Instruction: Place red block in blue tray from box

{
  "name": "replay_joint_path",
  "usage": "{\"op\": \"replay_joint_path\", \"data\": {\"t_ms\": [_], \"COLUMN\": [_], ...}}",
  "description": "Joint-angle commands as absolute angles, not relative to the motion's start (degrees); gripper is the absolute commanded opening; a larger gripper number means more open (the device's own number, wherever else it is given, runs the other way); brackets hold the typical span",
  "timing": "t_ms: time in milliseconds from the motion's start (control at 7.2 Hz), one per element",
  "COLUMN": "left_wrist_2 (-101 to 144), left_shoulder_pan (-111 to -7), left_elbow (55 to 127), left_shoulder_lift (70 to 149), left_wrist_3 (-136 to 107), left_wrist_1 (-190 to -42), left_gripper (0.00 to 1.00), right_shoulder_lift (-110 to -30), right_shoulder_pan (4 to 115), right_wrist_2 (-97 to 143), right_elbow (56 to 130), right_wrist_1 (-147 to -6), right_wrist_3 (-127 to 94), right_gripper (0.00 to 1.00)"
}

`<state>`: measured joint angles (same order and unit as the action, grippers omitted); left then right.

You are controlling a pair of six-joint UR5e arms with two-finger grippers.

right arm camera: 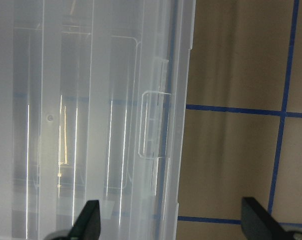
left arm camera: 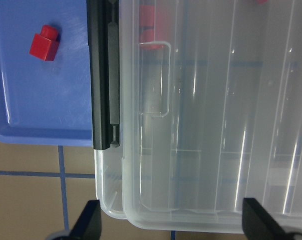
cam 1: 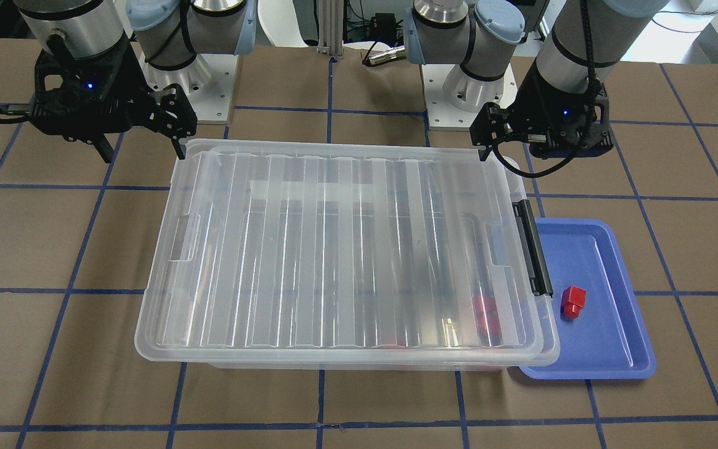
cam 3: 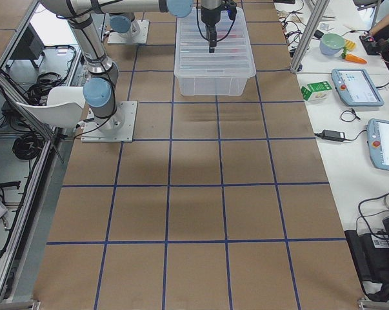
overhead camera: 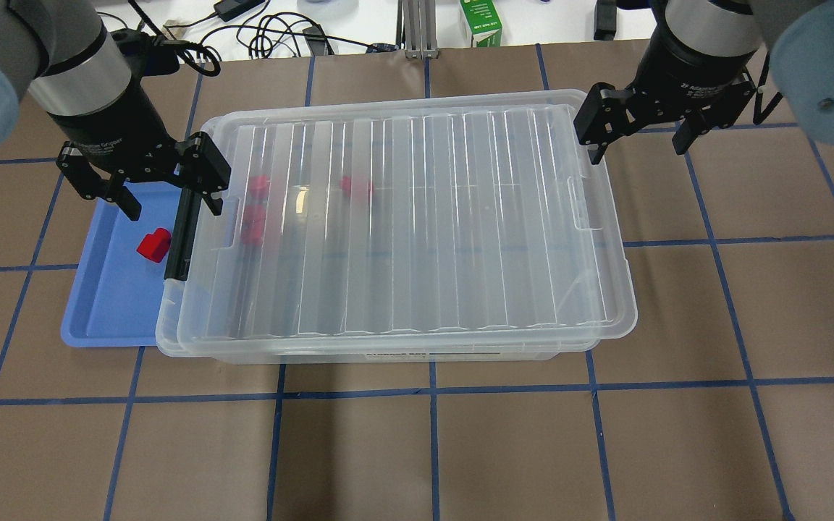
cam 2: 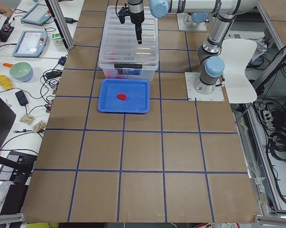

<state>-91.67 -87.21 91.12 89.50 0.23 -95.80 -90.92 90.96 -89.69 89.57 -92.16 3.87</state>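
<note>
Facing the front camera, I count one box with its lid on, one tray just beside the clip end, and one red block lying in that tray. From overhead, three more red blocks show blurred through the lid. My left gripper hangs wide and empty over the clip, and my right gripper is wide and empty at the far corner. Each wrist camera shows two fingertips spread apart over the box's edge.
</note>
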Motion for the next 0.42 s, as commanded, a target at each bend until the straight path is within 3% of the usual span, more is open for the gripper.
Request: {"op": "replay_joint_path", "data": {"t_ms": [0, 278], "left_wrist_2": [-91.58, -91.49], "left_shoulder_pan": [-87.19, -87.19], "left_elbow": [91.14, 91.14], "left_shoulder_lift": [89.39, 89.30], "left_wrist_3": [0.09, 0.18], "left_wrist_1": [-95.80, -95.80], "left_gripper": [1.00, 1.00], "right_shoulder_lift": [-90.88, -90.88], "right_shoulder_pan": [90.97, 90.88], "right_wrist_2": [-89.56, -89.47], "right_elbow": [89.38, 89.21], "right_wrist_1": [-92.28, -92.20], "right_wrist_3": [3.87, 3.87], "right_gripper": [1.00, 1.00]}}
